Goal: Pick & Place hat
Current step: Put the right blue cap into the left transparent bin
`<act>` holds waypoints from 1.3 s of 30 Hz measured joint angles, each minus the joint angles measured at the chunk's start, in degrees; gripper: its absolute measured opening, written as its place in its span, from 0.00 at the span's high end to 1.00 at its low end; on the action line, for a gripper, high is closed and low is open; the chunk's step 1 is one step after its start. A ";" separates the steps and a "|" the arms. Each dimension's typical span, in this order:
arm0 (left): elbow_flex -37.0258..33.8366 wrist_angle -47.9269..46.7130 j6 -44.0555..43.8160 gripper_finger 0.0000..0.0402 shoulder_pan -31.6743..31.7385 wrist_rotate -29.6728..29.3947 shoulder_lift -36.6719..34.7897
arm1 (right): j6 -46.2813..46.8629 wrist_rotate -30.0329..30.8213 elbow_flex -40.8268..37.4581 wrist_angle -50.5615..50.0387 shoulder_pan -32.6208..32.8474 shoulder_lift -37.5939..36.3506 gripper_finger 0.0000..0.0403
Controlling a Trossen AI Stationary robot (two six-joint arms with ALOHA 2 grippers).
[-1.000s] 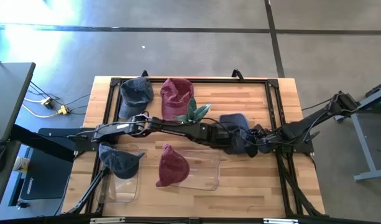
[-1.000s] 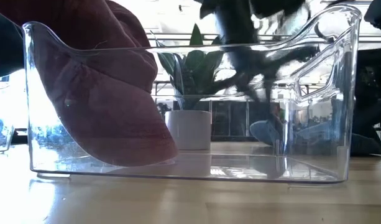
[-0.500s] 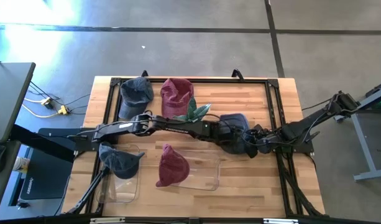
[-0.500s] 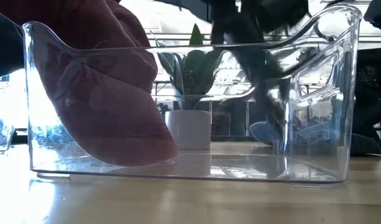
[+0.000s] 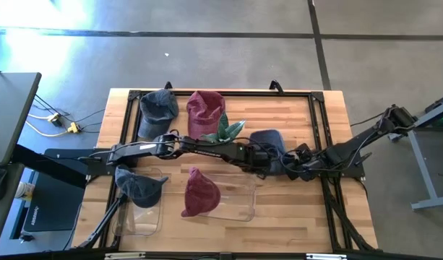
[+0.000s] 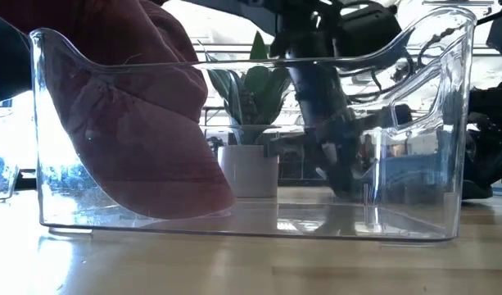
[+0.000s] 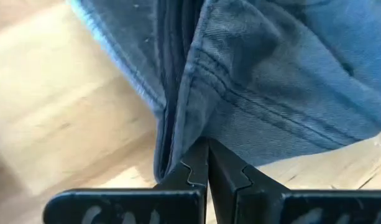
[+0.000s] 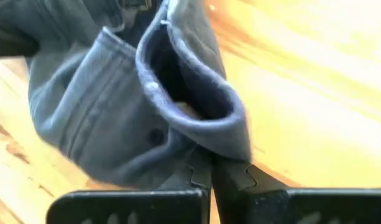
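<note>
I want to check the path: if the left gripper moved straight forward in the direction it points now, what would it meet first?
The left gripper would meet the blue denim hat at once: its shut fingertips are already at the hat's fabric edge, seemingly pinching it. Beyond it lies the wooden table.

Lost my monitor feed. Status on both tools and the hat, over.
Left tool and right tool both shut on blue denim cap, right of table centre. Clear plastic bin nearby, maroon cap draped on it.

Right end effector point(image 8: 210, 163) pinches blue hat's point(image 8: 109, 106) edge.
</note>
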 joint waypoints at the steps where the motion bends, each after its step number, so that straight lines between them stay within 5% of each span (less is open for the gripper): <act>1: 0.08 -0.66 0.02 1.00 0.02 -0.51 -0.16 | 0.46 0.05 0.00 0.11 0.62 -0.04 1.00; 7: 2.04 -2.35 0.14 1.00 -0.29 0.27 -0.19 | 2.92 1.50 0.00 1.80 4.11 -0.02 1.00; 21: 2.40 24.43 -0.41 1.00 -0.56 -1.54 0.16 | 1.16 2.98 0.00 6.55 5.16 -0.04 1.00; 32: 2.02 20.35 -1.92 1.00 -0.46 3.52 4.77 | 6.45 0.43 0.02 -2.18 5.16 0.04 1.00; 39: 2.17 14.60 -1.21 1.00 -1.11 0.84 4.36 | 7.03 1.34 1.89 -5.47 5.76 0.05 1.00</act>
